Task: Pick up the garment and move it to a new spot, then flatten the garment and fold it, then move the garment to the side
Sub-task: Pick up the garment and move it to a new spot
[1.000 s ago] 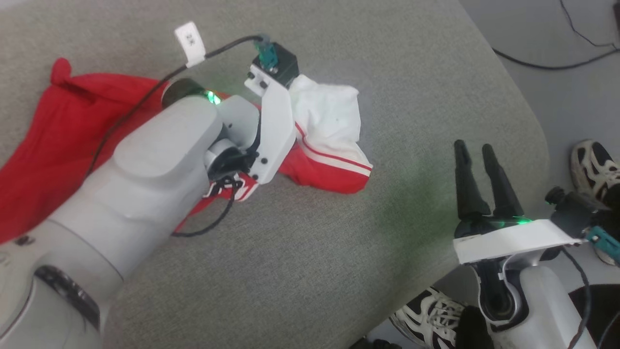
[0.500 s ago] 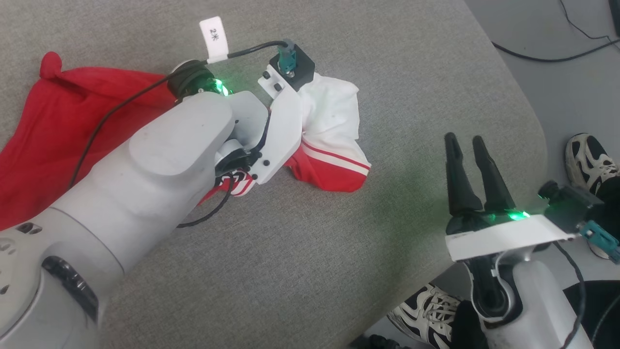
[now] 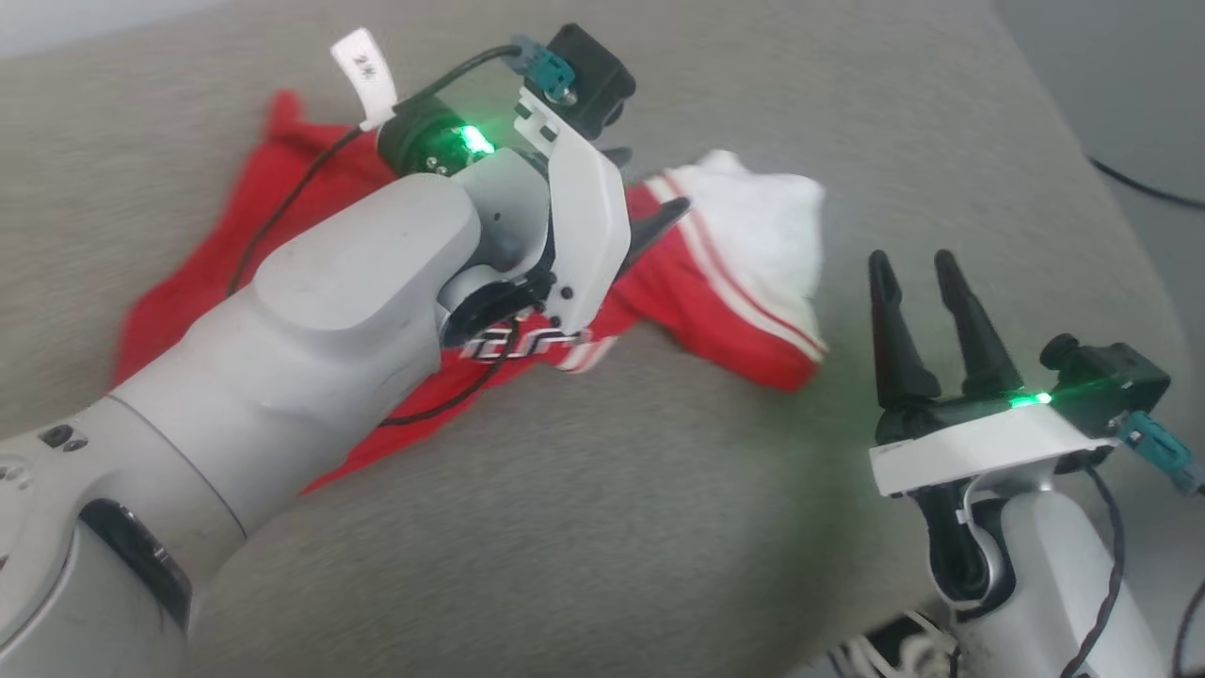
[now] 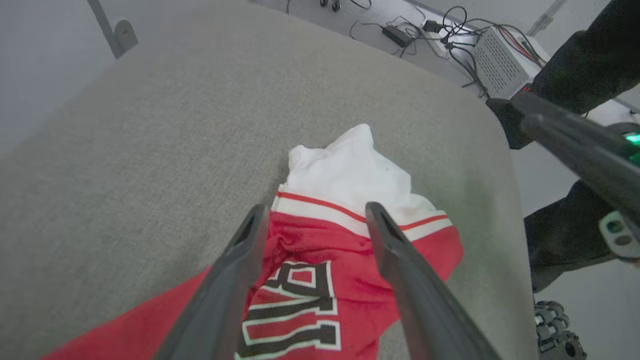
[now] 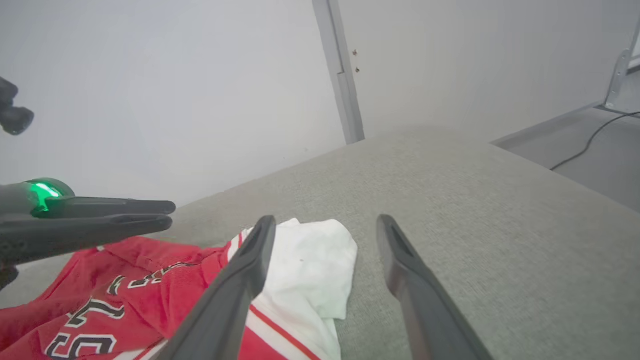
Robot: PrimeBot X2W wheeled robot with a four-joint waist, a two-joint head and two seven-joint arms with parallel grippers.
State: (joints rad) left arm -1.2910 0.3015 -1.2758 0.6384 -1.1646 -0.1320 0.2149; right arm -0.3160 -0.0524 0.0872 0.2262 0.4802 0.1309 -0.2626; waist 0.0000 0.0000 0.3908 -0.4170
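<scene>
**Item: garment.** Red jersey-style T-shirt with white short sleeve and red-white striped trim [image 3: 725,311], lying crumpled on the grey woven-fabric tabletop with a rounded corner [image 3: 659,527].
- Its white sleeve lies just past the fingertips of the left pincer [image 3: 650,188], and ahead and to the left of the right pincer [image 3: 913,264].
- Hidden: in the head view the pale left forearm [image 3: 311,358] covers the middle of the shirt, so only a scrap of lettering shows under the wrist.
- Cut off: the left wrist view shows the shirt [image 4: 320,240] running off the bottom edge. Of its black white-outlined lettering [image 4: 295,300] several block characters can be seen. In the right wrist view the shirt [image 5: 150,280] leaves the lower left corner, and its characters are tilted and partial.

**Item: left pincer** [image 4: 316,209]. The two dark fingers are spread apart over the striped trim, with nothing between them. Whether the tips touch the cloth is unclear.

**Item: right pincer** [image 5: 326,220]. The fingers are parted and empty, over bare tabletop [image 5: 475,200] near the rounded corner, well apart from the shirt's red body.

**Item: surroundings.** Beyond the table edge [image 4: 150,150], to the right of the left pincer, are a person's dark trouser legs [image 4: 565,235], cut off by the frame. There are also loose cables and a grey perforated box [image 4: 500,60] on the floor.
</scene>
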